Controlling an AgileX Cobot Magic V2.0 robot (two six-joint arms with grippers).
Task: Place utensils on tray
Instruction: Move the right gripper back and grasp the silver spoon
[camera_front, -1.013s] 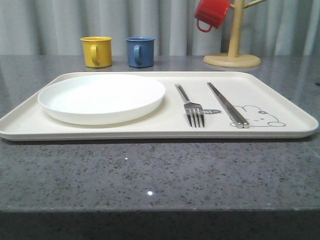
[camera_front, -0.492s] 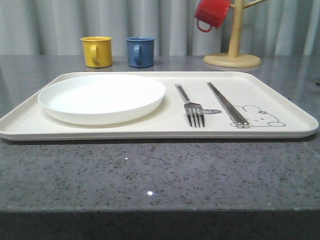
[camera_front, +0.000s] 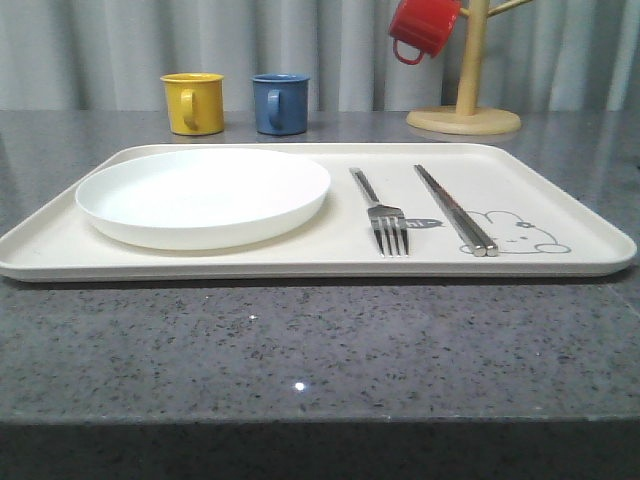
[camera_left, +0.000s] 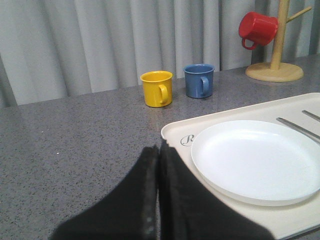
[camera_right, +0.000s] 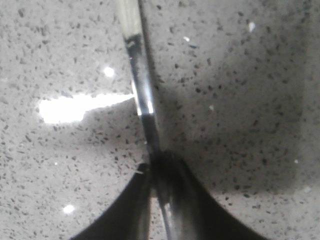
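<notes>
Though blurred, spoon handle (camera_right: 141, 90) between right gripper (camera_right: 159, 172) fingers.

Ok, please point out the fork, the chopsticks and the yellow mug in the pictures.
fork (camera_front: 381, 213), front view, on the neck just above the tines.
chopsticks (camera_front: 451, 208), front view, middle of the pair.
yellow mug (camera_left: 156, 88), left wrist view, on its side wall.

Black fingers (camera_right: 172, 200) closed on a shiny metal utensil handle (camera_right: 141, 85), speckled grey countertop (camera_right: 240, 100) beneath
</notes>
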